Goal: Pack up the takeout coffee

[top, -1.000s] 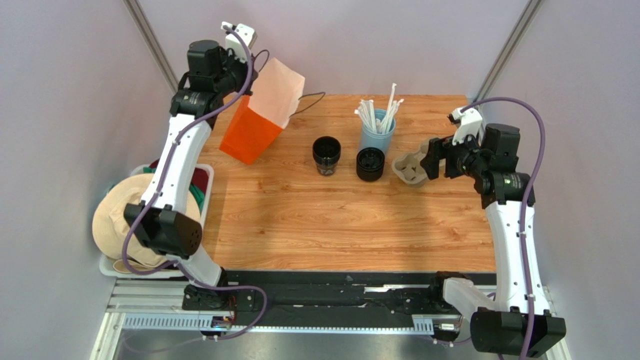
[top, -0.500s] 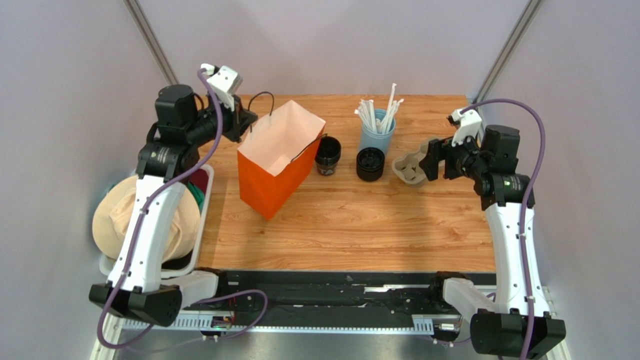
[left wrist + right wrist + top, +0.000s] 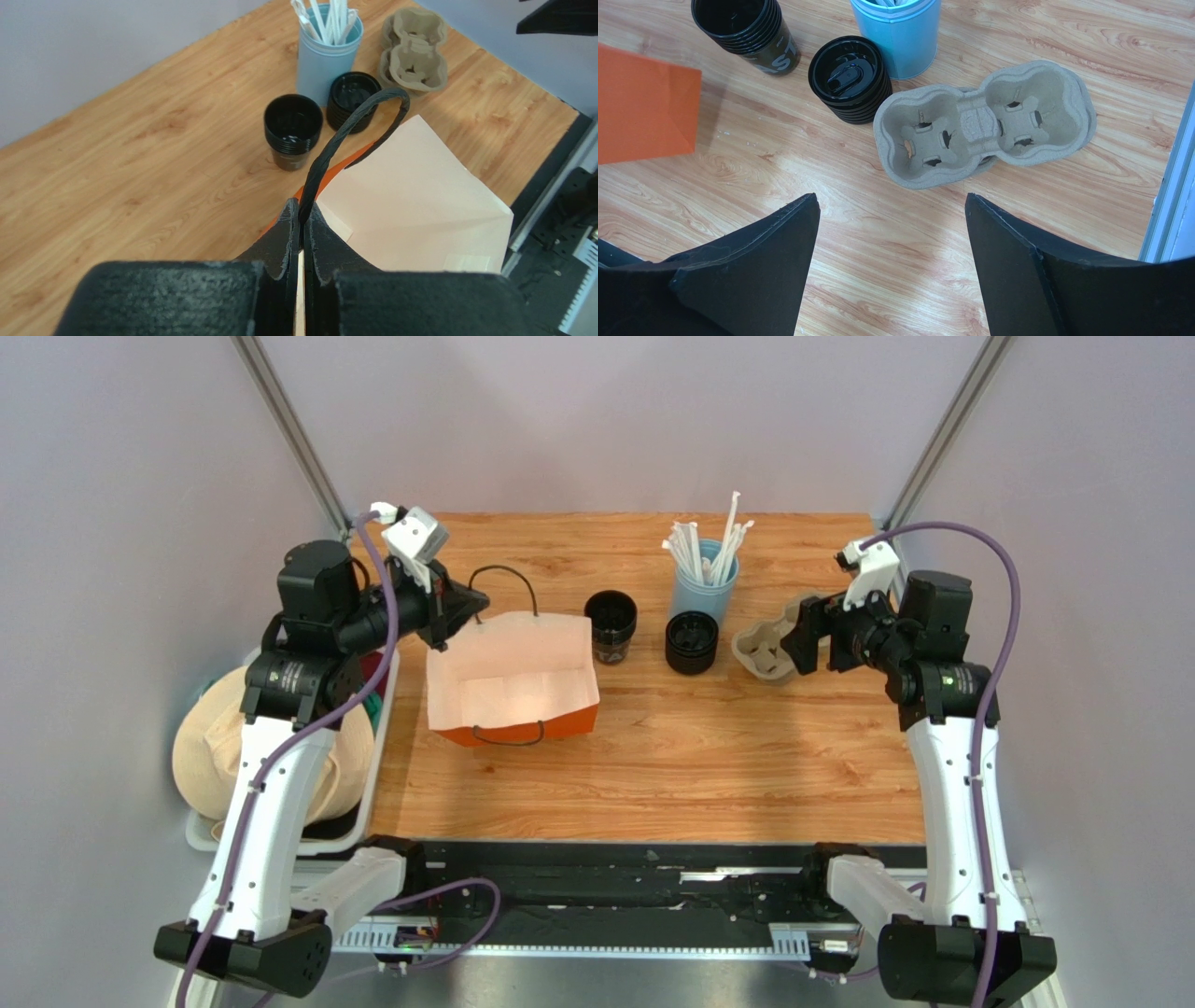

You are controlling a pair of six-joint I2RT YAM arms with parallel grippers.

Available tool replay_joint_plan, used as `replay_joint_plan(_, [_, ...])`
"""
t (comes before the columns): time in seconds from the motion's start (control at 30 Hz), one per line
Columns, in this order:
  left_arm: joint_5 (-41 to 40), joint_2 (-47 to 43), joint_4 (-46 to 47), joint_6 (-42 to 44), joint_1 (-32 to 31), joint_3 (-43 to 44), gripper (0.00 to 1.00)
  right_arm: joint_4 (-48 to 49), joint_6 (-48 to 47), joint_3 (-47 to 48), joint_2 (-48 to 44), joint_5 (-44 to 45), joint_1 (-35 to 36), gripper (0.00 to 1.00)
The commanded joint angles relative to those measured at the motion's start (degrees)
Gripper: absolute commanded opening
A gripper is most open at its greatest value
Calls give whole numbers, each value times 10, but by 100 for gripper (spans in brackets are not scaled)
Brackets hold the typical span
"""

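Bag placing in hand: left gripper (image 3: 303,210) pinches the bag handle (image 3: 351,126); right gripper (image 3: 891,203), wide, probably next takes the tray (image 3: 980,122) just ahead.

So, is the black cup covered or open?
Open: the cup shows its inside from above; the black lids sit beside it, not on it.

- One blue cup of white straws (image 3: 703,591).
- One open black cup (image 3: 610,625), left of the blue cup.
- One stack of black lids (image 3: 690,643), just in front of it.
- One cardboard tray (image 3: 766,648), to its right.
- One orange paper bag (image 3: 514,688), far to its left.
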Motion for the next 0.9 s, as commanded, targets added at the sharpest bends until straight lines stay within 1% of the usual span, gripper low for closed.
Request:
replay_joint_plan(0.0, [50, 7, 18, -25, -2, -12, 1, 24, 7, -3, -7, -6, 2, 81])
replay_joint_plan(0.1, [54, 16, 21, -53, -3, -9, 1, 23, 6, -4, -6, -5, 2, 81])
replay_joint_plan(0.33, [15, 33, 25, -109, -4, -6, 0, 26, 5, -5, -2, -1, 2, 81])
replay_joint_plan(0.47, [-4, 35, 28, -132, -4, -16, 0, 29, 6, 4, 11, 21, 2, 81])
replay_joint_plan(0.6, [-11, 26, 33, -125, -4, -36, 12, 4, -17, 41, 55, 34, 3, 81])
replay_joint_plan(0.77, [-35, 14, 32, -109, -4, -43, 23, -34, -98, 104, 136, 66, 3, 82])
replay_joint_plan(0.8, [-38, 11, 32, -106, -4, -44, 26, -41, -107, 112, 148, 68, 3, 82])
replay_joint_plan(0.87, [-49, 5, 37, -103, -4, -45, 27, -56, -121, 138, 183, 72, 3, 82])
